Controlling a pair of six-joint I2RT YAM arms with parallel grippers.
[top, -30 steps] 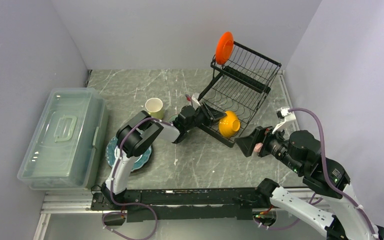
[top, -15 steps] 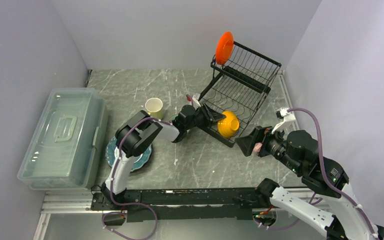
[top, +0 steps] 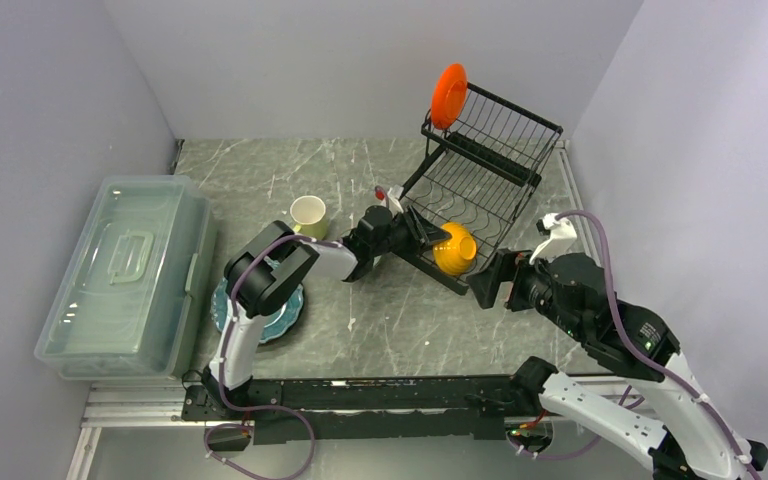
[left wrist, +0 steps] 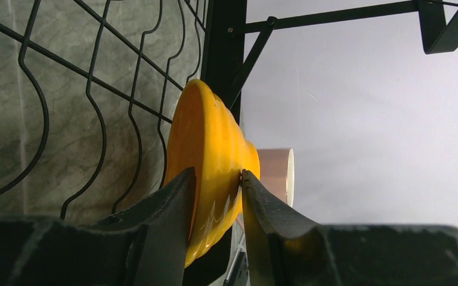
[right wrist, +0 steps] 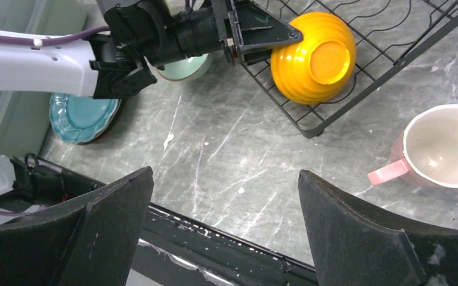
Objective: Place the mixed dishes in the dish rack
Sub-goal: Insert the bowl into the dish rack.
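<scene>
Flanking orange-yellow bowl (left wrist: 210,156) wall: left fingers (left wrist: 168,221)

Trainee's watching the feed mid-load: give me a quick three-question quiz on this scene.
1. True or false: the small orange-red plate lies flat.
2. The left pincer straddles the wall of: A) pale yellow mug; B) orange-yellow ribbed bowl; C) teal plate.
3. Fill in: the right pincer is ___, nothing between its fingers.
Key: 1 false, it stands on edge at the black wire dish rack's top corner; 2 B; 3 open.
</scene>
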